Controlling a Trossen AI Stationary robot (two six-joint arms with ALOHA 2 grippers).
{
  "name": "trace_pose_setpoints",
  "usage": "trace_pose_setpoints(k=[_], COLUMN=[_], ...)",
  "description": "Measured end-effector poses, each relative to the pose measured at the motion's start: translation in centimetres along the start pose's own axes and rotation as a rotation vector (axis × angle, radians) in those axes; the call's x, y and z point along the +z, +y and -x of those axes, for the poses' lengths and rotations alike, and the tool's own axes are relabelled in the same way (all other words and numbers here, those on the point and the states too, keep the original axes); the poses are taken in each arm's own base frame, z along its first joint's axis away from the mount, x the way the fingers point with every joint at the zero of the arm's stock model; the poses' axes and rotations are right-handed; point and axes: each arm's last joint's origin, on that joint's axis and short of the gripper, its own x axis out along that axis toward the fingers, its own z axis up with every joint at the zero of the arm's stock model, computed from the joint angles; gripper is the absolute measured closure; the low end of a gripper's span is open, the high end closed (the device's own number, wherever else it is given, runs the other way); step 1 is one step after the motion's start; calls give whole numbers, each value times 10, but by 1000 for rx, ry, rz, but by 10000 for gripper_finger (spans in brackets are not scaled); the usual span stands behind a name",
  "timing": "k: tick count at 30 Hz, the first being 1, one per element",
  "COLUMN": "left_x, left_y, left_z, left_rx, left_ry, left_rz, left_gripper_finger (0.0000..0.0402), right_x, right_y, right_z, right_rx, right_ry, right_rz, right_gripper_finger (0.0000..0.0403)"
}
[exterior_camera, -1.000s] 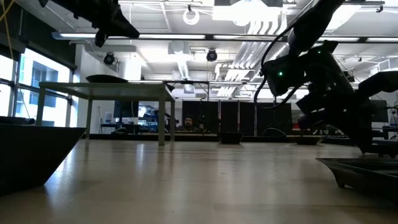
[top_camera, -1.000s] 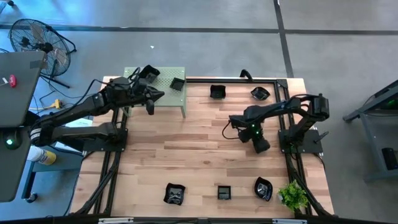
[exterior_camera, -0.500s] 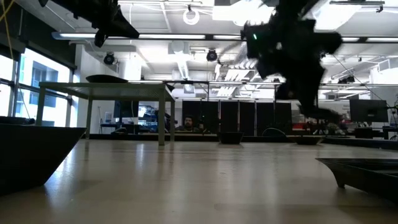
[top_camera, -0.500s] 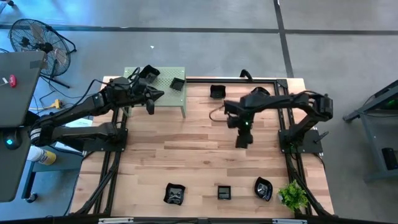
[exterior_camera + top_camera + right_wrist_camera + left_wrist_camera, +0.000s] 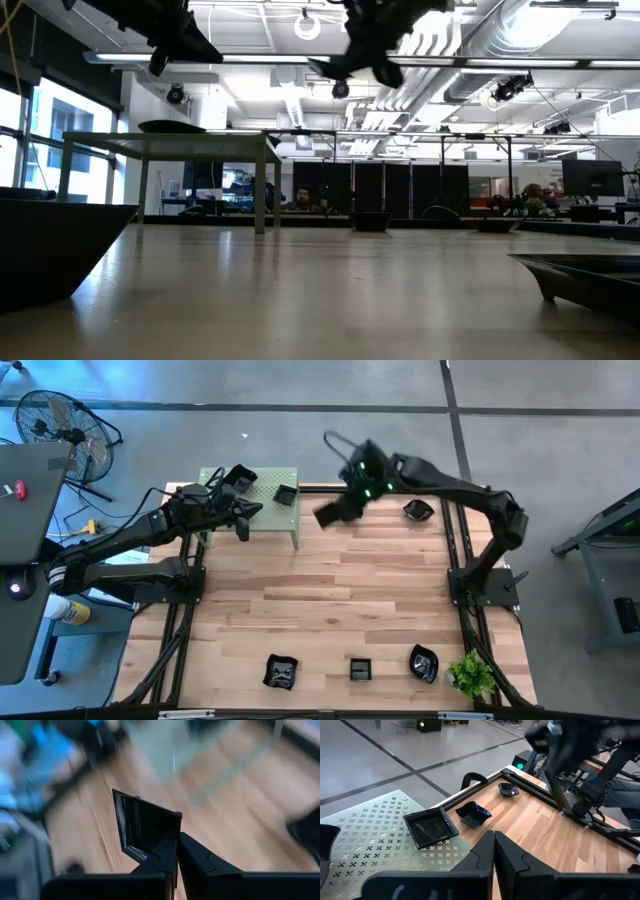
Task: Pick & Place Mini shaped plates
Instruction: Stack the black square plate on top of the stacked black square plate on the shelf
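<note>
My right gripper (image 5: pixel 338 510) hangs high over the table's far edge, just right of the green perforated stand (image 5: pixel 262 510), shut on a square glossy black plate (image 5: pixel 145 827). In the low view it shows near the top (image 5: pixel 360 50). My left gripper (image 5: pixel 493 855) hovers shut over the stand, touching nothing. Two plates rest flat on the stand (image 5: pixel 285 494) (image 5: pixel 238 478). One sits on the far right of the table (image 5: pixel 418 510), and three along the near edge (image 5: pixel 281 672) (image 5: pixel 360 669) (image 5: pixel 424 662). Another dish (image 5: pixel 474 814) rests beside the stand, hidden under my right arm in the high view. My right gripper pinches the square plate by its rim at one side (image 5: pixel 161 845) between the two fingers. The plate is lifted clear of the table and tilted, its hollow facing the wrist camera. How far back it reaches between the fingers does not show.
A small green plant (image 5: pixel 470 675) stands at the near right corner. The stand's legs (image 5: pixel 265 185) rise from the far left of the wooden table (image 5: pixel 320 600). Black frame rails run along the table's sides.
My right gripper has swung from the table's right middle toward the far edge and leftward, rising high, carrying the square plate with it toward the green stand. The left arm kept still.
</note>
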Motion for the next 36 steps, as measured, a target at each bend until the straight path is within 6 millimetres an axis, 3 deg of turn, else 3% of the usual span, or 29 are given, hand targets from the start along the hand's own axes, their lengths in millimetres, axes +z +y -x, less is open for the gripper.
trace_pose_setpoints(k=[3, 7, 13, 17, 21, 31, 36], left_x=[0, 0, 0, 0, 0, 0, 1], left_y=[0, 0, 0, 0, 0, 1, 2], left_z=[0, 0, 0, 0, 0, 0, 0], left_rx=[2, 2, -9, -9, -8, 48, 75], left_ry=[-1, -1, 2, 2, 3, -16, -27], left_rz=[0, 0, 0, 0, 8, 72, 90], left_gripper_finger=[401, 401, 401, 401, 401, 401, 401], right_x=[27, 57, 90, 91, 89, 85, 84], right_y=[-2, -12, -35, -54, -59, -18, -13], right_z=[-8, -32, -64, -76, -80, -96, -99], right_rx=[31, 11, -1, 34, 24, -15, -94], right_ry=[-52, -35, 5, -5, -29, -162, -254], right_rz=[-13, 22, 83, 51, -92, -455, -635], right_gripper_finger=[392, 392, 392, 392, 393, 381, 369])
